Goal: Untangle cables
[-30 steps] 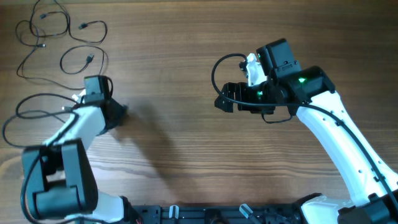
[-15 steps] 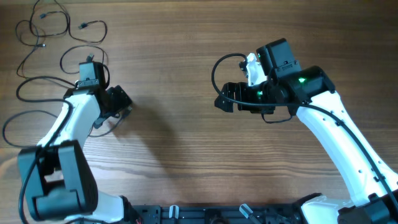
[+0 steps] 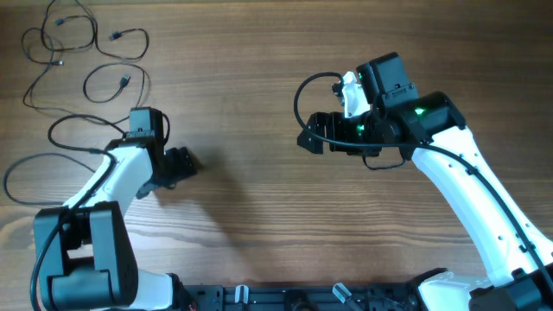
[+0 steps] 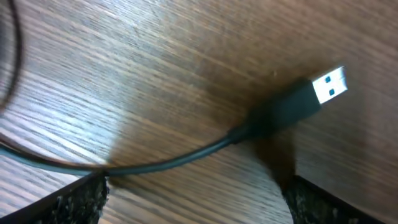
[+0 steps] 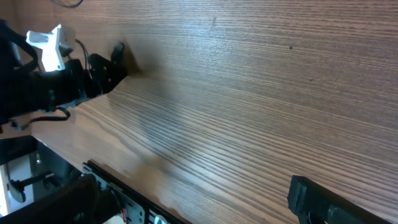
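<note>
Brown wood-grain tabletop (image 5: 249,93) fills the frame. The white-and-black left robot arm (image 5: 50,74) sits far left. The right gripper (image 5: 191,186) shows black fingers (image 5: 311,199) spread wide below.

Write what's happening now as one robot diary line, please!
left gripper: open, low over USB plug lying flat | right gripper: open, empty | cables: loose loops, far-left corner

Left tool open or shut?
Open: left tool fingertips sit far apart in the wrist view's bottom corners; the thin black cable with silvery USB plug isn't pinched between them.
</note>
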Controlling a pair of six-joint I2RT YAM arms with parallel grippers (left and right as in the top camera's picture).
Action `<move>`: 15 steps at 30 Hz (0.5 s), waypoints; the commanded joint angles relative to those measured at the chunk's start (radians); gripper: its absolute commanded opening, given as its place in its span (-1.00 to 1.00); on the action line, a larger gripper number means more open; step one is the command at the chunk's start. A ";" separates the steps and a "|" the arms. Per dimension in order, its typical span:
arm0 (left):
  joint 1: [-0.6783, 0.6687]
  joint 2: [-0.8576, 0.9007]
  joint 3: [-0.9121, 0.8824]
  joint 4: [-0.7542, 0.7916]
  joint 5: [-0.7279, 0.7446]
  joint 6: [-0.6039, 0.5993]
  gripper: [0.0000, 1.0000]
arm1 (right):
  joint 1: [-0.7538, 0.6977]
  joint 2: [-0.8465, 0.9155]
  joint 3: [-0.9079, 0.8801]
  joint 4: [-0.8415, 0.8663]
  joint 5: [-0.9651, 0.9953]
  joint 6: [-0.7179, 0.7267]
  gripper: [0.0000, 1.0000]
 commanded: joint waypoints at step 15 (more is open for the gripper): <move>0.187 0.047 0.071 0.146 -0.149 -0.047 0.43 | 0.003 0.012 -0.003 -0.014 -0.012 -0.022 0.99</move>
